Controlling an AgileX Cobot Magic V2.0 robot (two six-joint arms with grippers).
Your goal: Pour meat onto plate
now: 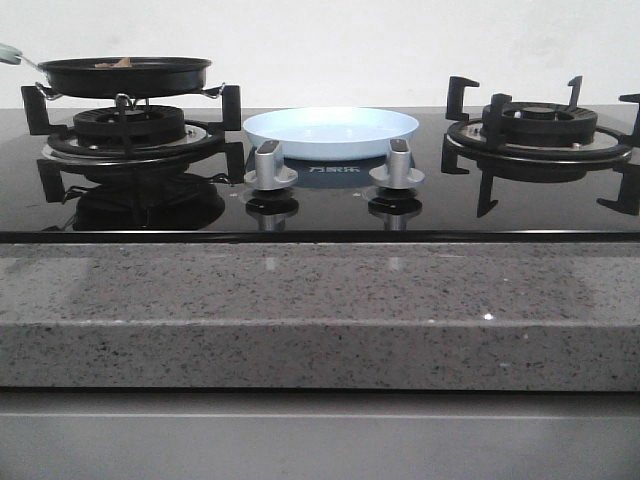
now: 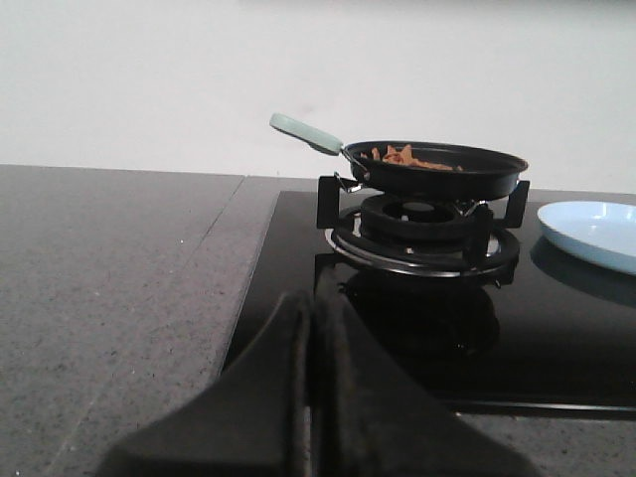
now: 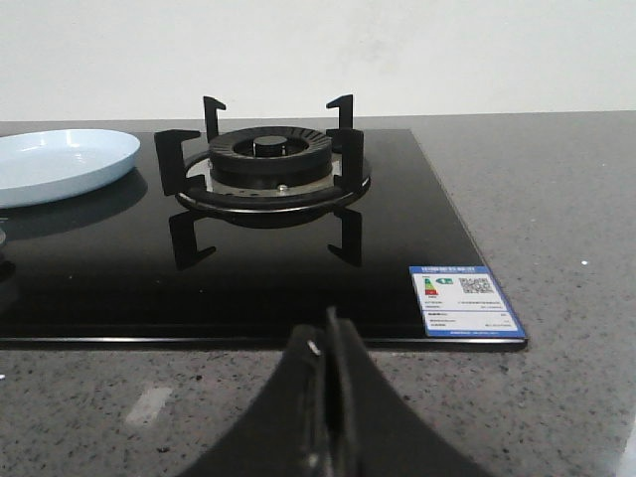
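**Pan loaded, plate bare, both tools shut and idle**

Front view: I had the black frying pan [image 1: 125, 75] at the upper left of the frame, sitting on the left burner grate [image 1: 130, 125]. A few scraps of the meat [image 1: 118, 63] peeked over its rim; most of the heap was hidden by the pan wall. The plate [image 1: 331, 132] lay centre frame on the black glass hob [image 1: 320, 205], just behind the two silver knobs [image 1: 271, 165], and I saw nothing on it. The right burner [image 1: 540, 125] at the upper right carried nothing. The grey speckled counter [image 1: 320, 300] filled the lower half. Neither arm showed here.

Left wrist view: the left tool [image 2: 310, 397] sat at the bottom centre, its jaws pressed together and gripping nothing. The pan was right of centre, the reddish-brown pieces loose inside it, and its pale green handle [image 2: 304, 132] angled up toward the upper left. I judged that handle the only sensible hold. The pan looked stiff and moderately heavy, so it would lever hard against a grip at the handle's end; a hold close to the pan seemed safer. The pieces looked light and loose, likely to slide out all at once when tipped. The plate's edge showed at the right margin.

Right wrist view: the right tool [image 3: 323, 397] was likewise closed on nothing at the bottom centre. The empty burner stood upper centre, the plate at the left edge, glossy and probably slippery and breakable. A label sticker [image 3: 465, 300] marked the hob's lower right corner.
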